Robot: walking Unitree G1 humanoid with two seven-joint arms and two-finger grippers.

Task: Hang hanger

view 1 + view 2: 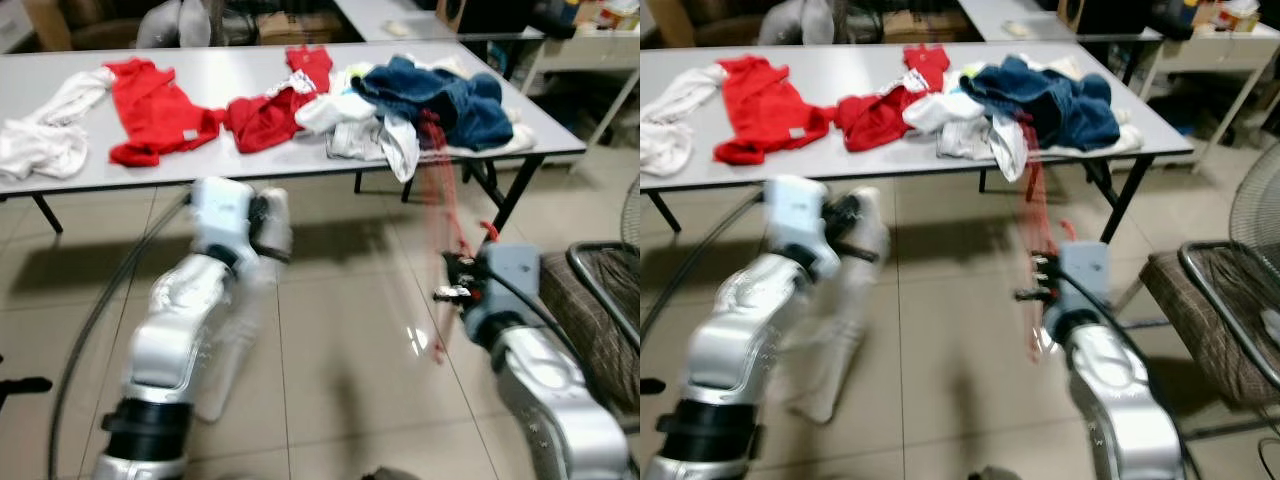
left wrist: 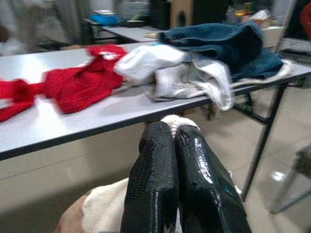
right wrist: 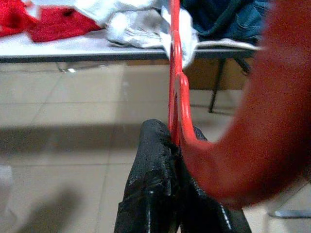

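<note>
Red hanger (image 3: 174, 73) — red, white and blue clothes (image 1: 300, 105) — grey table (image 1: 200, 165).

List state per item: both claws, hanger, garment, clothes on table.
Right claw: shut on the red hanger, hanger upright, motion-blurred.
Left claw: shut on a white garment, which hangs below it.
Clothes pile: heaped, unfolded, on the grey table.
Red shirts: lying crumpled on the table.
</note>
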